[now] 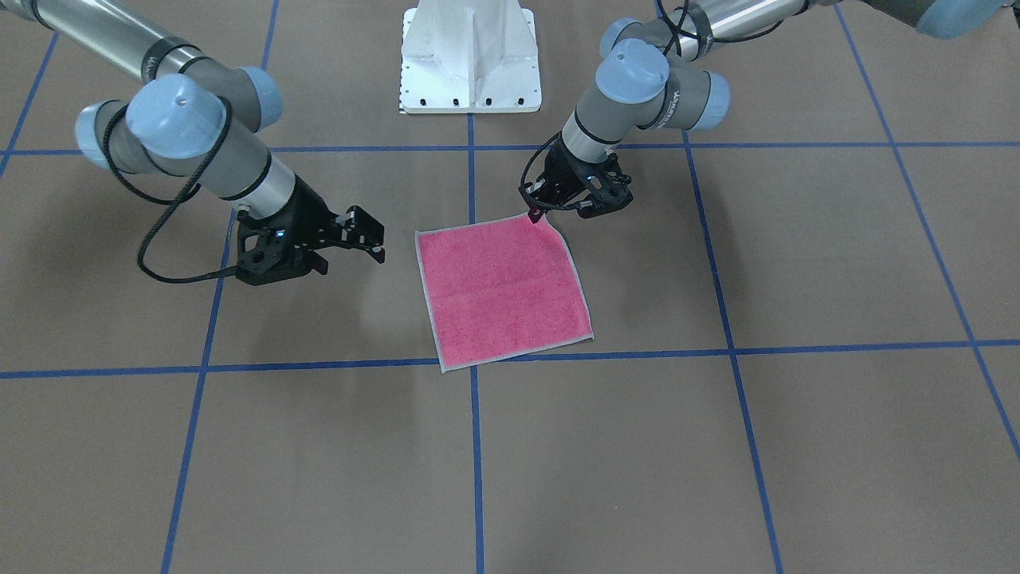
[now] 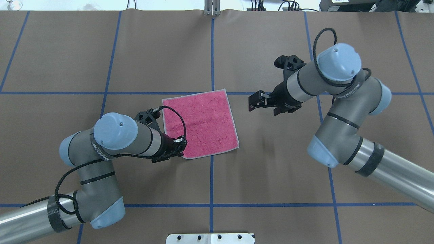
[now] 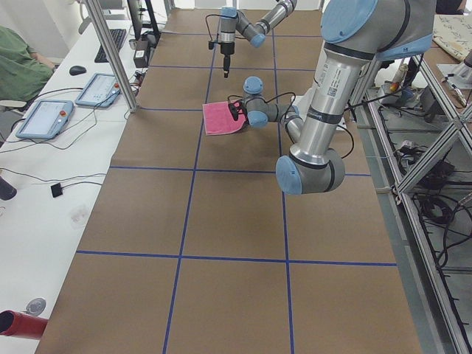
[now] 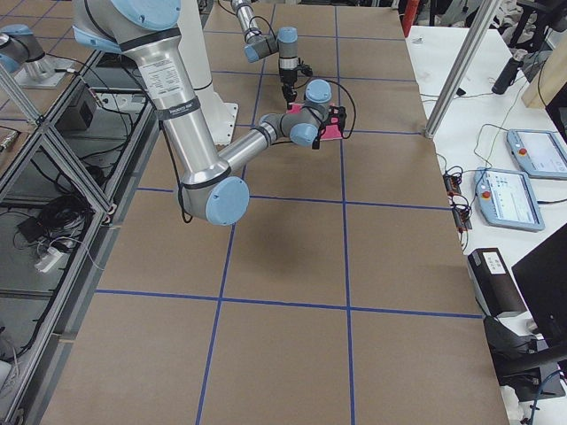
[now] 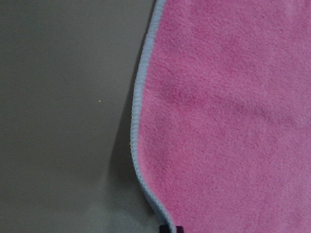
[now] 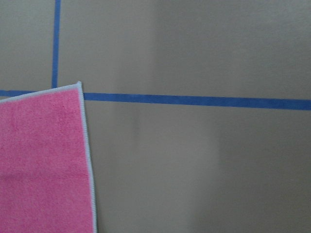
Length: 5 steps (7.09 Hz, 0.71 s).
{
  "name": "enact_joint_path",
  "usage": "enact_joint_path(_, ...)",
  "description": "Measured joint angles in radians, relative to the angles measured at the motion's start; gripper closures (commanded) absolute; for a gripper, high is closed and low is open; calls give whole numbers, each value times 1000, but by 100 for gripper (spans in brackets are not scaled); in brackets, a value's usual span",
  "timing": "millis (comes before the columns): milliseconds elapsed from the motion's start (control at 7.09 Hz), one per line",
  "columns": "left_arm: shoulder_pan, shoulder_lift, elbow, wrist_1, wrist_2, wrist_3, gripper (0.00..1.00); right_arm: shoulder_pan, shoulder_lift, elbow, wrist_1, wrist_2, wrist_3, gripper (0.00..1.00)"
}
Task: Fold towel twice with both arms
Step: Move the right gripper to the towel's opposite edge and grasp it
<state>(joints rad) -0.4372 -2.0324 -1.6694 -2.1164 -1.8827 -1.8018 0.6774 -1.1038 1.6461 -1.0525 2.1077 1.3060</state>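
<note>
– Left claw (image 1: 535, 212) is squeezed tight, right? What has it got?

– It has one corner of the towel (image 1: 502, 287). That is the corner close to the robot, on the robot's left side.

– Is that corner up in the air?

– It looks lifted just a little. In the left wrist view there is a dark shadow next to the towel's edge. The rest of the towel lies flat, pink side up, with a light grey edge all the way round.

– Where is the towel?

– Near the middle of the brown tabletop (image 1: 717, 446), out in front of the white base (image 1: 470, 56). One blue tape line (image 1: 476, 446) runs under it. The far corner on the robot's right sits on another blue line.

– And the right claw (image 2: 252, 102)?

– Its two sides are spread wide apart and it holds nothing. It hangs over bare tabletop near the towel's right side and does not touch it. It points toward the towel.

– What does the right wrist view show?

– Just that far corner of the towel, the blue lines and brown tabletop.
</note>
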Motion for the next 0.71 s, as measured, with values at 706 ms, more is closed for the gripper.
enact_joint_path(706,0,-2,0,-6,-1,-1,100,-149,38,-37,27,-142,171,6)
